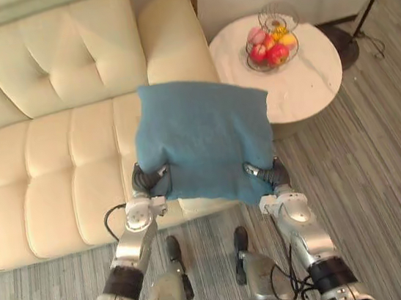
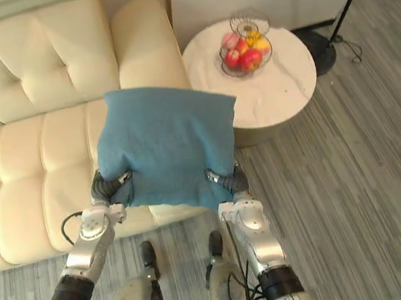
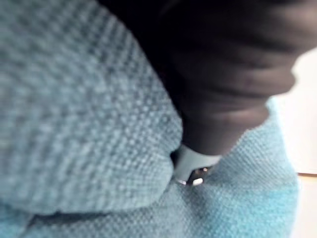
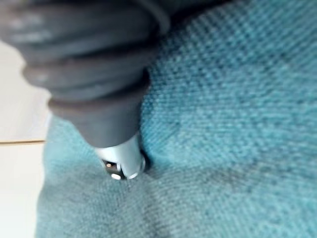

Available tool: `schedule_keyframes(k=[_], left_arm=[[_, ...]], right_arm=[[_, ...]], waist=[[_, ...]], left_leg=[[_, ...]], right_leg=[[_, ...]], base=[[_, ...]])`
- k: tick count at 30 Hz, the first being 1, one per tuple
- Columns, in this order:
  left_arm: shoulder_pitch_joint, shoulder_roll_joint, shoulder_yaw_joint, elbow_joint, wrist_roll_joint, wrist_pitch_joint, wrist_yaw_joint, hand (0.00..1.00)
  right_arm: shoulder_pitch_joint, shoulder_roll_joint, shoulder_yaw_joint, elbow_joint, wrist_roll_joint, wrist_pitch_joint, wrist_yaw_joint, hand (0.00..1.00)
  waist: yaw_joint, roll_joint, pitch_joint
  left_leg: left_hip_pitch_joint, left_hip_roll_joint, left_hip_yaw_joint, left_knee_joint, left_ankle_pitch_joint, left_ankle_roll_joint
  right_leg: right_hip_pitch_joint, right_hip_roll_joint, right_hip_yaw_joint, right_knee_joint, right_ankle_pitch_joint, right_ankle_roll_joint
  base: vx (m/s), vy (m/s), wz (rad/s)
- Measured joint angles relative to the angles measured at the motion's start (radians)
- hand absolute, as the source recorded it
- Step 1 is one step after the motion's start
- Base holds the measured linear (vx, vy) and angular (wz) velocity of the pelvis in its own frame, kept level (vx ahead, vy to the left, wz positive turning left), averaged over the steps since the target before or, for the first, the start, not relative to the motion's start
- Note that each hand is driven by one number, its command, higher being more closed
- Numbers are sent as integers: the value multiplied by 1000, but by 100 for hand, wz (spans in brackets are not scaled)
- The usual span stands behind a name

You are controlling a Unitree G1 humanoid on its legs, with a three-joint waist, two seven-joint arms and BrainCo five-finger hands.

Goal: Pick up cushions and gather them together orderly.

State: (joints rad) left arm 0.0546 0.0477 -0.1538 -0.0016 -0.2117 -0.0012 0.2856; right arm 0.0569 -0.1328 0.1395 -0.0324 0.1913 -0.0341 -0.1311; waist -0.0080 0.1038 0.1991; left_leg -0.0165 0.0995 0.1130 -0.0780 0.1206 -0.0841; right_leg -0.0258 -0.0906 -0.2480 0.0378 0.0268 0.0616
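Left hand (image 1: 148,180), right hand (image 1: 269,174) at plump teal woven cushion (image 1: 203,138), grip unclear

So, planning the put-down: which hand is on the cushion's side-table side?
The right hand, at the lower corner of the blue cushion nearest the round table; the left hand is at the corner on the sofa side.

Overhead stereo; wrist cameras against cushion (image 1: 206,138)

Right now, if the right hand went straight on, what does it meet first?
The blue cushion; the right hand sits against its near edge. Beyond that probably the sofa, though depth is unclear.
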Motion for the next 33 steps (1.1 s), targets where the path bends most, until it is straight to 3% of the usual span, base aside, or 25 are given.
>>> schedule_keyframes(k=[8,11,12,13,14,16,17,18,19,20,22,23,25,27,28,29,30,31,33], left_arm=[[129,0,6,-163,0,-11,16,100],[137,0,6,-209,-2,-26,26,100],[141,-1,6,-227,-4,-35,35,100],[133,-2,7,-225,-10,-42,37,100],[129,-6,7,-224,-15,-44,37,100],[128,-26,8,-212,-28,-49,38,100],[128,-32,9,-212,-30,-49,38,100],[128,-47,8,-212,-33,-53,38,100],[114,-48,0,-211,-41,-57,37,100],[108,-45,-5,-211,-42,-59,37,100],[98,-34,-5,-197,-50,-64,36,100],[97,-28,-5,-184,-51,-65,35,100],[100,-24,-4,-162,-55,-65,35,100],[108,-18,-5,-159,-58,-65,33,100],[113,-17,-5,-158,-58,-65,33,100],[123,-17,-5,-158,-58,-64,32,100],[129,-16,-5,-158,-58,-64,32,100],[135,-14,-6,-154,-58,-64,30,100],[136,-3,-8,-153,-58,-64,20,100]], right_arm=[[30,9,38,-116,-25,-3,16,100],[27,9,41,-181,-42,-16,10,100],[18,8,42,-189,-44,-23,10,100],[1,8,38,-187,-53,-25,5,100],[-12,6,34,-184,-65,-27,-2,100],[-60,2,30,-155,-86,-28,-19,100],[-63,1,30,-148,-88,-28,-22,100],[-62,-6,24,-140,-93,-28,-23,100],[-69,-1,6,-134,-101,-28,-25,100],[-72,0,0,-134,-103,-28,-25,100],[-74,7,-3,-132,-109,-28,-25,100],[-75,8,-3,-124,-110,-28,-24,100],[-75,22,-1,-84,-111,-25,-24,100],[-75,36,0,-61,-121,-25,-24,100],[-75,44,0,-59,-121,-25,-24,100],[-74,46,2,-57,-121,-25,-24,100],[-71,46,3,-53,-121,-25,-22,100],[-62,47,4,-41,-121,-25,-21,100],[-39,50,5,-26,-119,-24,-21,100]], waist=[[23,-4,-51],[40,-2,-53],[47,1,-69],[47,-11,-80],[47,-19,-80],[57,-18,-81],[56,-12,-85],[48,11,-101],[38,17,-109],[38,8,-108],[20,-16,-110],[25,-15,-109],[38,-25,-110],[35,-37,-113],[36,-44,-109],[33,-52,-103],[31,-54,-99],[21,-59,-88],[-24,-78,-67]], left_leg=[[-36,1,-76,27,2,-9],[-129,3,-180,83,13,-15],[-172,11,-188,70,-8,1],[-200,18,-122,69,-62,65],[-219,23,-72,81,-99,104],[-257,42,99,248,-104,105],[-252,52,144,272,-96,113],[-221,74,212,251,-31,129],[-199,51,229,159,-5,111],[-186,37,234,112,-12,121],[-174,22,341,57,-45,95],[-170,11,357,35,4,99],[-142,-12,357,12,52,116],[-136,-46,353,-4,52,117],[-137,-72,353,1,46,124],[-133,-99,351,6,35,140],[-130,-107,342,14,27,151],[-128,-121,288,32,13,170],[-107,-142,229,36,6,178]], right_leg=[[40,5,-77,-2,-9,-4],[-7,3,-172,87,-62,-19],[-39,3,-224,121,-76,-28],[-48,-24,-276,107,-72,-35],[-50,-43,-307,98,-65,-40],[-56,-106,-372,137,-60,-43],[-51,-110,-382,144,-62,-40],[-37,-104,-410,163,-73,-26],[-39,-130,-429,179,-75,-25],[-44,-141,-437,177,-71,-19],[-31,-161,-483,122,-29,0],[-21,-165,-494,105,-16,14],[-4,-178,-480,109,-11,23],[-9,-208,-465,129,-15,26],[-29,-249,-453,180,-29,38],[-58,-293,-418,256,-63,6],[-78,-297,-364,287,-89,-26],[-112,-246,-185,319,-154,-76],[-117,-138,59,340,-225,-63]], base=[[-64,5,32],[-142,-78,97],[-147,-109,121],[-88,-71,134],[-59,47,130],[-32,92,94],[17,61,88],[-19,121,102],[-47,147,100],[-67,186,88],[-40,171,71],[-41,176,45],[-52,204,15],[-29,170,18],[-14,170,14],[-10,169,12],[-21,125,19],[-35,59,34],[-28,8,107]])
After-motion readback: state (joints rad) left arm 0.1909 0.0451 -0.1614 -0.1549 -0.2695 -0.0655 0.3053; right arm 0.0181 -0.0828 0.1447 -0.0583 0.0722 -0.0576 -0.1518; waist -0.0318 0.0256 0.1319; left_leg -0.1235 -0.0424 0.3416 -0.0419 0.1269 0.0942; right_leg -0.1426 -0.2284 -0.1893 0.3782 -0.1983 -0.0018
